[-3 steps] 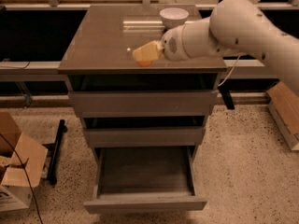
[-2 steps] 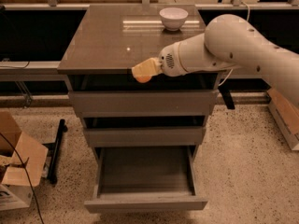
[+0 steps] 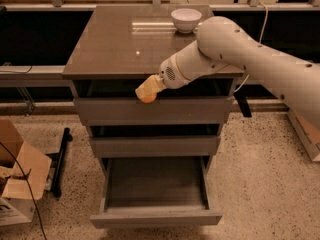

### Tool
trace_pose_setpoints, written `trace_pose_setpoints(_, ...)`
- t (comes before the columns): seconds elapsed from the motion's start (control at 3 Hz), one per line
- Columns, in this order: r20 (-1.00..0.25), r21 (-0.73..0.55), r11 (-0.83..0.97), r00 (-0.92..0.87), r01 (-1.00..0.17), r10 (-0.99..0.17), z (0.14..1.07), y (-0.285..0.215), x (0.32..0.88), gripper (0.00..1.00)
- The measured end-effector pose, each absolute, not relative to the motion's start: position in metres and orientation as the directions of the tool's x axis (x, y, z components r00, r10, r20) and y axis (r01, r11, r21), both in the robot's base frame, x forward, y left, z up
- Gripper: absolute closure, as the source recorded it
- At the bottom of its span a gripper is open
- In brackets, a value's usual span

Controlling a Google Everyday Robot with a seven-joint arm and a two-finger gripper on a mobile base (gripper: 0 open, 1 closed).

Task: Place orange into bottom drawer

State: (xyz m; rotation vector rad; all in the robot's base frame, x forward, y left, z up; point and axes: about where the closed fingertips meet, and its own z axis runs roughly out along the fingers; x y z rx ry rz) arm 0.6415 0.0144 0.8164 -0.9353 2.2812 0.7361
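My gripper (image 3: 147,91) hangs in front of the cabinet's top drawer, just past the front edge of the cabinet top. Its pale fingers (image 3: 149,86) are closed around the orange (image 3: 147,98), whose lower part shows below them. The bottom drawer (image 3: 156,215) is pulled out far below the gripper, an empty shallow grey-brown tray. My white arm (image 3: 240,49) reaches in from the right across the cabinet top.
A white bowl (image 3: 186,19) stands at the back of the cabinet top (image 3: 115,44). The top drawer (image 3: 100,110) and middle drawer (image 3: 155,146) are shut. Cardboard boxes (image 3: 17,176) lie on the floor at the left, another box (image 3: 307,131) at the right.
The gripper has lowered the orange almost straight down, from by the cabinet top's front edge to in front of the top drawer.
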Motion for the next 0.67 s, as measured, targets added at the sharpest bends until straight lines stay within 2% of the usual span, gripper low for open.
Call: trace_pose_setpoints(0.67,-0.478,0.453,0.635,-0.772,-0.625,-0.419,0.665,-0.022,0.598,1.00)
